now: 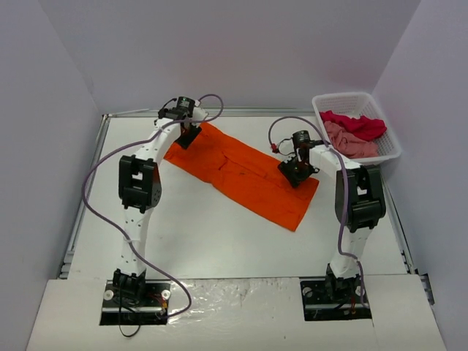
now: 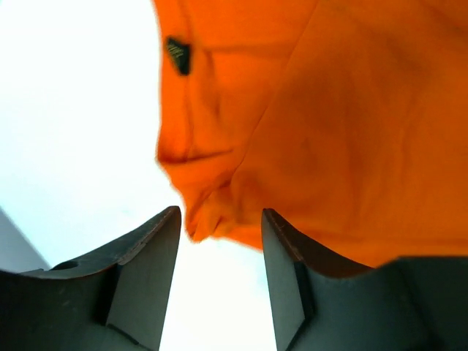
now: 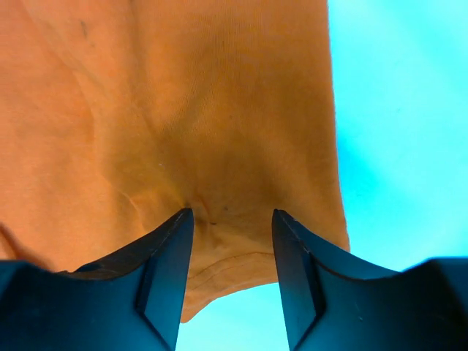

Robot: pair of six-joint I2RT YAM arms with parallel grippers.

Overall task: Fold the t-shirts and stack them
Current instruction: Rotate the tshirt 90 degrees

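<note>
Orange t-shirt [image 1: 241, 172] is laid diagonally; its far end is straddled by the left gripper [image 1: 188, 138], its near end by the right gripper [image 1: 297, 174], jaws part-open, nothing pinched.

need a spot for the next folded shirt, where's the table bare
Widest bare patch: the near table, between the orange t-shirt and the two arm bases. A smaller one lies at the far edge, between the left pincer and the basket. Crowded: the diagonal band under the shirt, with the right pincer over it, and the far right corner.
</note>
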